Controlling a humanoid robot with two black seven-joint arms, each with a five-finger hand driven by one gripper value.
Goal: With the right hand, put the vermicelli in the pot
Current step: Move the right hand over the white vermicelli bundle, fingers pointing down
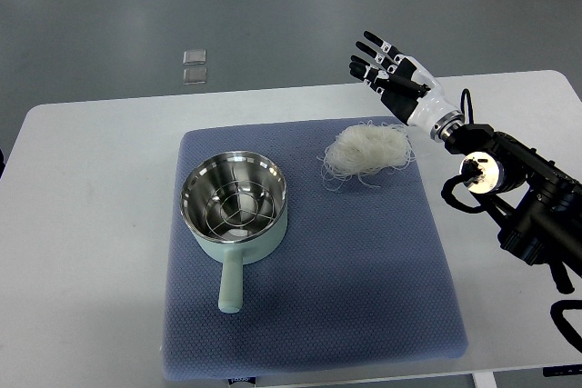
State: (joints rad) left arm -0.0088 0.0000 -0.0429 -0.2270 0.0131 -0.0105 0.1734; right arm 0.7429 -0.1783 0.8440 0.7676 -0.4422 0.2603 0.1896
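The right hand (386,70) hovers at about one o'clock in the view, beyond the far right corner of the blue mat (364,288), its fingers spread wide and holding nothing. The vermicelli (366,150) lies as a loose white nest on the mat at about two o'clock from the middle, just below and left of the hand, not touching it. The pot (235,202) sits at about nine o'clock from the noodles, clearly apart from them, its handle pointing toward six o'clock and a wire rack visible in its steel bowl; nothing is in it yet. The left hand is not in view. The step in hand looks like the reach and grasp. To do it well, the hand should probably come down over the middle of the nest, not its edge, with fingers wide until they straddle the bulk, then close deep enough to gather most strands, since stray threads trail toward seven o'clock and may drag or drop. A lift high enough to clear the pot's rim, and a release centred over the bowl, would keep strands from draping over the side.
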